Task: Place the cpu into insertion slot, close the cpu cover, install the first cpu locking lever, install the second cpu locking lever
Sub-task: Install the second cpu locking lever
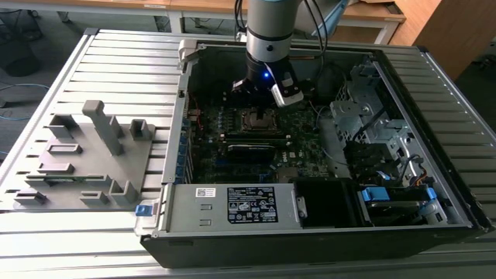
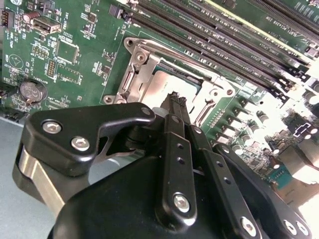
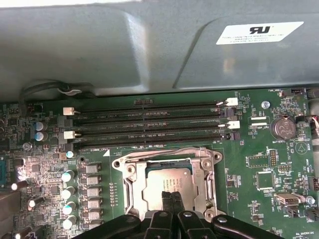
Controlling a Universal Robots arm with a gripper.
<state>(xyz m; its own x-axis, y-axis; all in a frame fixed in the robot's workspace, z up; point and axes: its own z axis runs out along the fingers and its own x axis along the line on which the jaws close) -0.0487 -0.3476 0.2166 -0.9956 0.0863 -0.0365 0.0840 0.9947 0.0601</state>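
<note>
I'm sitting over the insertion slot [image 3: 169,185] with the gripper [image 3: 170,197] low above the motherboard [image 3: 279,169], inside the open computer case [image 1: 434,87] on the table [image 1: 116,70]. In both wrist views the jaws are pressed together, nothing between them that I can make out, their tips just over the cpu [image 2: 175,84], which lies flat in the socket with its grey lid up. The cpu cover [image 3: 205,174] frames the chip in silver; whether it is fully seated or only resting I cannot tell.

In the exterior view the socket sits at about 6 o'clock from the arm's wrist, with the memory slots [image 3: 149,124] at 12 o'clock from the socket in the first wrist view.

My judgement: the chip looks placed, so the work is at the cover and levers. To do it well I'd press straight down with closed tips, keep off the chip's lid, and avoid side loads that could shift it on the pins.
</note>
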